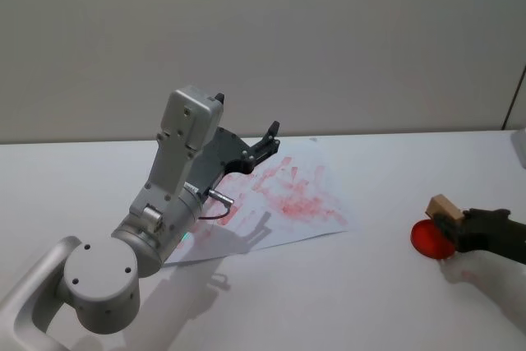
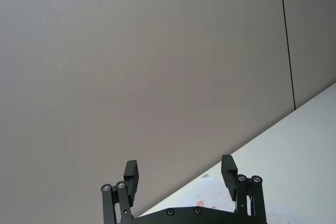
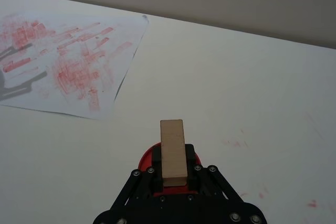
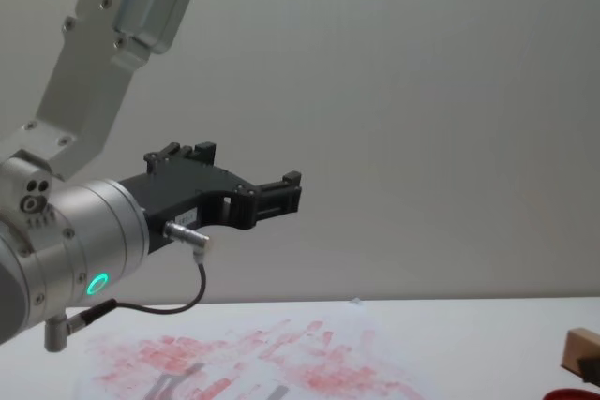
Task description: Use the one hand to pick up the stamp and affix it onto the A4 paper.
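Right hand pinching stamp, smooth tan wood block, over round red pad, well right of smeared paper; left hand raised, fingers spread

Head high, chest low — A4 paper shared

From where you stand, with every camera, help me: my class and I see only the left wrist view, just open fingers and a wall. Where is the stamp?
Observer: The stamp is clamped in the right gripper, at the table's right side.
Operator: Is it on the paper?
Observer: No. It sits over a red ink pad, apart from the A4 paper.
Operator: And our left gripper?
Observer: The left gripper is raised above the paper, empty.
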